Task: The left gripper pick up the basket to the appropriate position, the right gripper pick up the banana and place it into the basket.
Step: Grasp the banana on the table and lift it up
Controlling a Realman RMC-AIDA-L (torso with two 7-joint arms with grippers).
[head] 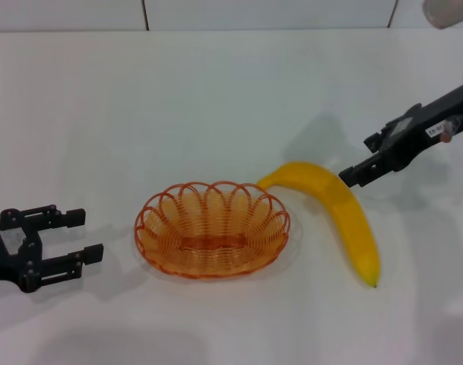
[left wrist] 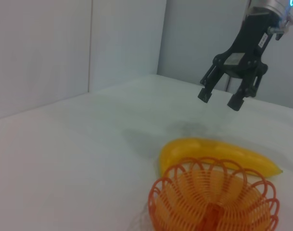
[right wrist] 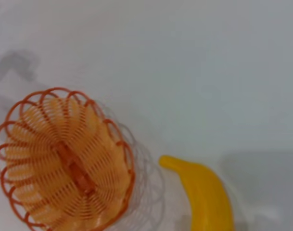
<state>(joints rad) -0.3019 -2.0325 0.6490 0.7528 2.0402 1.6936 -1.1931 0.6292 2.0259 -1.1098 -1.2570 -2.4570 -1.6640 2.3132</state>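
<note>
In the head view, the basket [head: 212,228] sits on the white table [head: 216,99], near the middle. The banana [head: 334,213] lies on the table to the right of the basket, and its stem end reaches the basket's rim, touching it or just beside it; its dark tip points toward the robot. The left gripper [head: 85,234] is at the left edge, near the table, well apart from the basket. Its two fingers are spread wide and hold nothing. The right gripper [head: 355,162] hangs above the far part of the banana, and it grasps nothing.

In the left wrist view, the basket [left wrist: 213,199] is in front, with the banana [left wrist: 213,151] lying behind it. The right gripper [left wrist: 220,98] hangs in the air above the banana, clearly apart from it. Its fingers [left wrist: 236,100] point down with an open gap between them, and the gap is empty.

In the right wrist view, the basket [right wrist: 64,159] is seen from above, and nothing lies inside it. The banana [right wrist: 206,197] lies beside it on the table [right wrist: 184,57], with its stem end toward the basket.
</note>
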